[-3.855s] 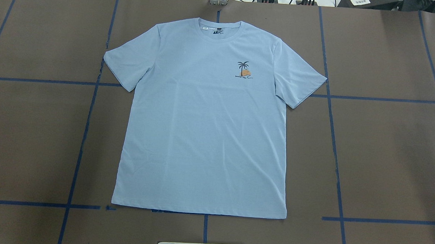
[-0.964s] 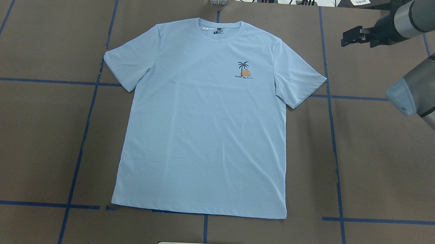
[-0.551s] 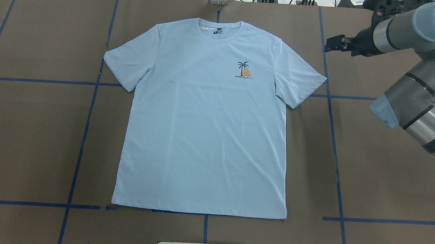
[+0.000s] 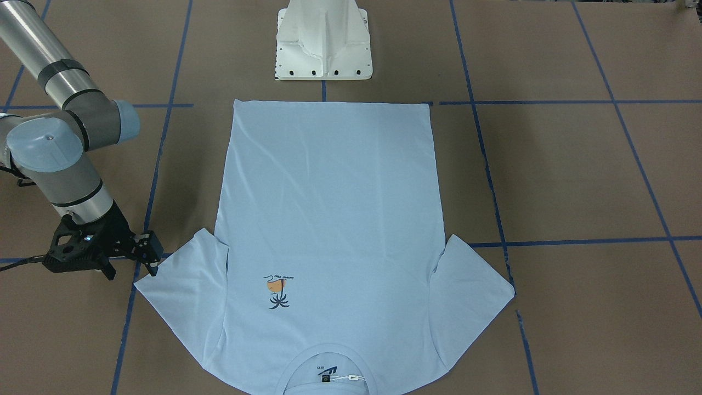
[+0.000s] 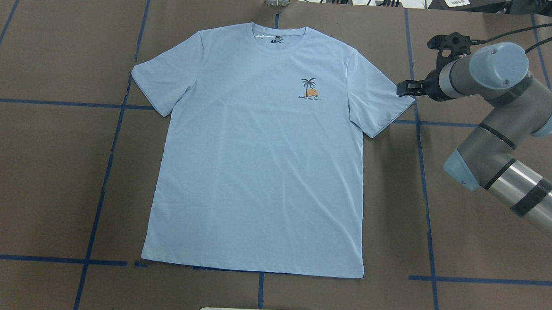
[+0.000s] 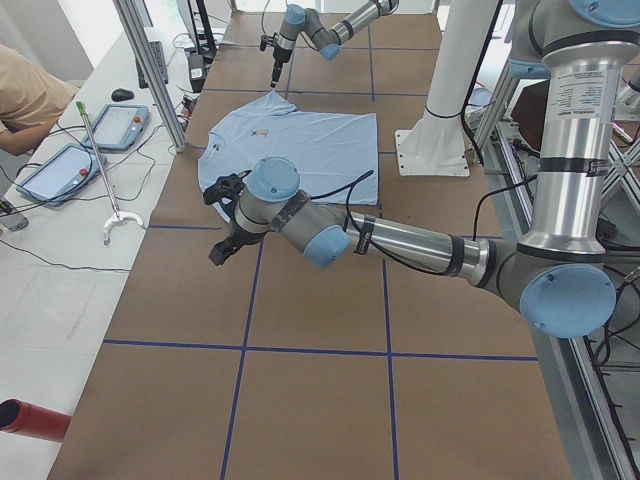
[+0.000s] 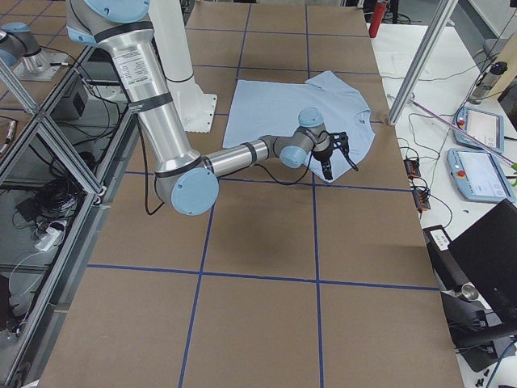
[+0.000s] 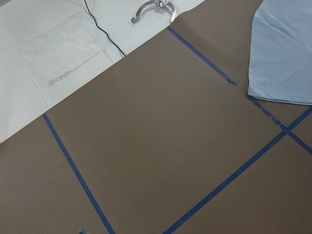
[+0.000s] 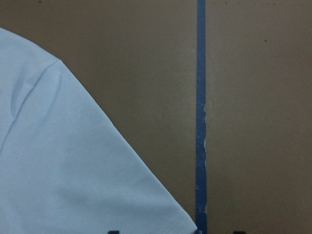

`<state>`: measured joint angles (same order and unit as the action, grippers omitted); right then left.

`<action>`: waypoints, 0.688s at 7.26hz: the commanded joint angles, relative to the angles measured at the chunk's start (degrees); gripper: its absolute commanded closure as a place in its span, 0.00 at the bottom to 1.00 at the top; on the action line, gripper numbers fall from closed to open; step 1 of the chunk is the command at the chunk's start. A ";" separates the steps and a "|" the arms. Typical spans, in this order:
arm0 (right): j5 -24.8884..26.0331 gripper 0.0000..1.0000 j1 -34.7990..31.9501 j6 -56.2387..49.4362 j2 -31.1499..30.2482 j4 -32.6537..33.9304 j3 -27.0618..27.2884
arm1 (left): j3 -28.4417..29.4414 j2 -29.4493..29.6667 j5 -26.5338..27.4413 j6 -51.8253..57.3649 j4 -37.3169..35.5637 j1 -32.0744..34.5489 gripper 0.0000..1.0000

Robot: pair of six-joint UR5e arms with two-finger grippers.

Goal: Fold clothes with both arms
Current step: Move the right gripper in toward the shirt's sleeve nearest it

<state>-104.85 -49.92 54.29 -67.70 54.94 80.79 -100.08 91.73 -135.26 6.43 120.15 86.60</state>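
Note:
The light blue T-shirt (image 5: 256,163) lies flat and face up on the brown table, collar at the far side, with the palm-tree print (image 5: 309,89) on the chest. My right gripper (image 5: 400,88) hangs just over the tip of the shirt's right-hand sleeve (image 5: 387,104). In the front-facing view the right gripper (image 4: 149,258) is at the sleeve corner, open with nothing between its fingers. The right wrist view shows the sleeve edge (image 9: 63,170) below. My left gripper (image 6: 220,248) hovers over bare table left of the shirt; it is open.
The white pedestal base (image 4: 323,49) stands at the near hem side. Blue tape lines (image 5: 110,156) cross the table. Teach pendants (image 6: 125,110) and cables lie on the white side bench, where a person's arm (image 6: 25,90) rests. A plastic bag (image 8: 68,53) lies off the mat.
The right arm has entered from the right and swung its gripper left and down to the sleeve tip. The shirt has not moved.

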 commanded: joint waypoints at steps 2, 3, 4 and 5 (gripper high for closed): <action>0.88 0.42 0.43 0.29 -0.24 0.00 -1.34 | -0.11 -0.50 -0.09 0.08 1.14 0.06 0.00; 0.96 0.43 0.52 0.55 0.46 0.00 -1.77 | -0.11 -0.76 -0.09 0.25 1.23 0.06 0.00; 0.88 0.43 0.61 0.55 0.64 0.00 -2.13 | -0.29 -0.85 -0.09 0.25 1.23 0.15 0.00; 0.96 0.45 0.70 0.47 0.72 -0.09 -2.65 | -0.37 -0.94 -0.09 0.25 1.32 0.15 0.00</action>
<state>-103.94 -49.33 54.78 -67.19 54.91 78.73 -100.33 90.93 -135.35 6.66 121.37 86.72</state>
